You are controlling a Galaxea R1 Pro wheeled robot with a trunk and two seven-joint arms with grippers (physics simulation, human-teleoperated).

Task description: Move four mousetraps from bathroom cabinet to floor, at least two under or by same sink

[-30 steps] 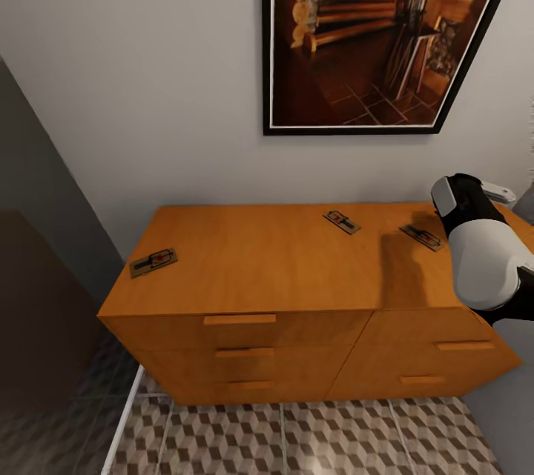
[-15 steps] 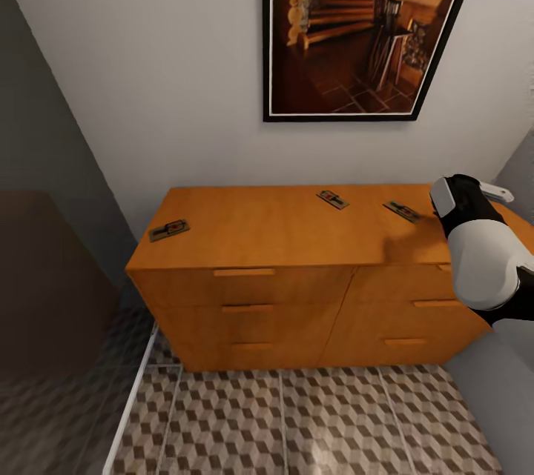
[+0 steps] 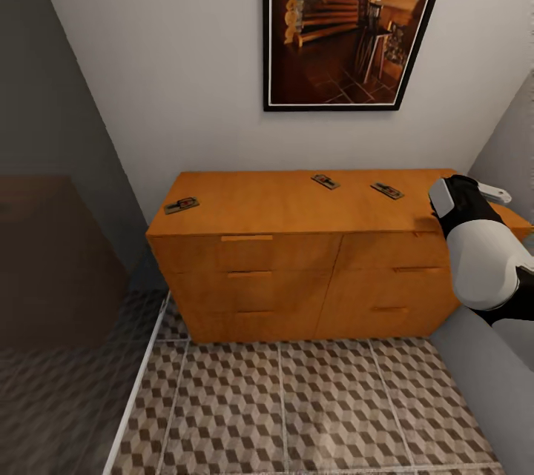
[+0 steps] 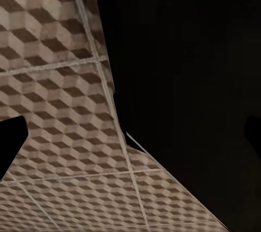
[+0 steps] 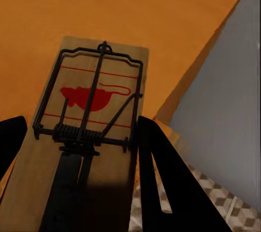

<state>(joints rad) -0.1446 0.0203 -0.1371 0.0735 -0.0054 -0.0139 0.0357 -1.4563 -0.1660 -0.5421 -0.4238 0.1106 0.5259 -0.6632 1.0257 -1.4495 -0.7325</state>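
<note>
A dark partition fills the left edge of the head view, beside the orange-brown cabinet (image 3: pixel 297 267) that stands centre frame against the pale wall, under a framed staircase picture (image 3: pixel 348 23) at the top. Three mousetraps lie well apart on its top: one at the left front corner (image 3: pixel 182 205), one near the back at centre (image 3: pixel 325 181), one right of it (image 3: pixel 387 190). The cube-patterned bathroom floor (image 3: pixel 297 408) spreads across the lower frame, no trap on it yet.

At the right edge, the white right arm (image 3: pixel 478 253) reaches over the cabinet's right end. Its wrist view shows a fourth mousetrap (image 5: pixel 89 134) held up above the cabinet's corner, between the right end effector's (image 5: pixel 76 150) two dark fingers, which straddle the board's near end. The left wrist view looks down on floor tiles; the left end effector's (image 4: pixel 130 134) state is unclear.

The risks: the board is thin and flat, so the fingers could skate over it or nudge it off the nearby edge. The three remaining traps lie spread along the surface, the leftmost likely demanding a base move.
</note>
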